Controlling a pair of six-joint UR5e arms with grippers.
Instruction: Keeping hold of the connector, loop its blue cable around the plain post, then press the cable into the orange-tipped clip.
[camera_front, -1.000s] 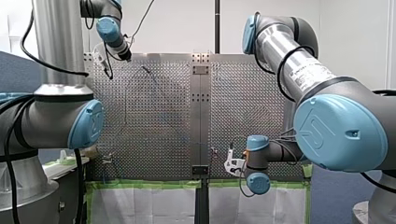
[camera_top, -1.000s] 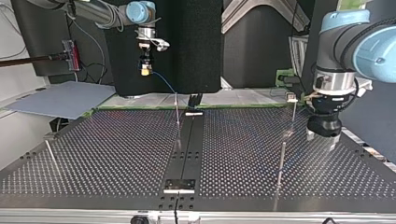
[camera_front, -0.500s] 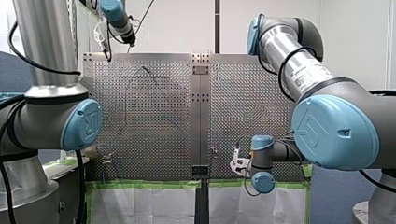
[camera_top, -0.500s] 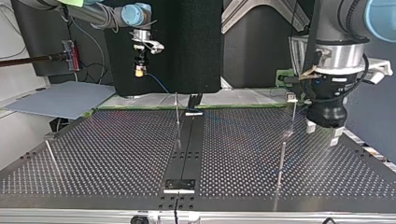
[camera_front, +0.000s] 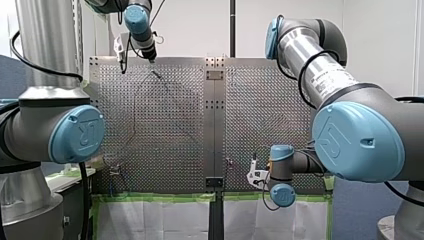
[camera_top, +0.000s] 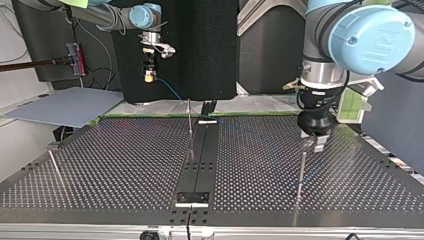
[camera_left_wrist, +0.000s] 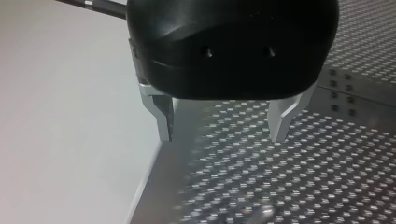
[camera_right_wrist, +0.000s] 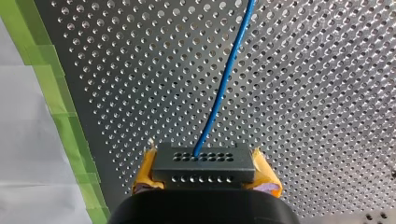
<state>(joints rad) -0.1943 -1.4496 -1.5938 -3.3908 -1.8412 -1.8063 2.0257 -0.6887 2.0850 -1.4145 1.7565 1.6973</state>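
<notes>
Left gripper (camera_left_wrist: 222, 137) shifted; connector (camera_right_wrist: 204, 161) in right gripper (camera_right_wrist: 205, 174)

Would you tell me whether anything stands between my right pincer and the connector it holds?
Nothing visible does: my right pincer is shut directly on the black connector, its yellow pads against both ends, and the blue cable runs off unobstructed.

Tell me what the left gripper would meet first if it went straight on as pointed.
Probably the perforated table, close to its edge: the left gripper is open, pointing down at bare plate; depth is unclear.
</notes>
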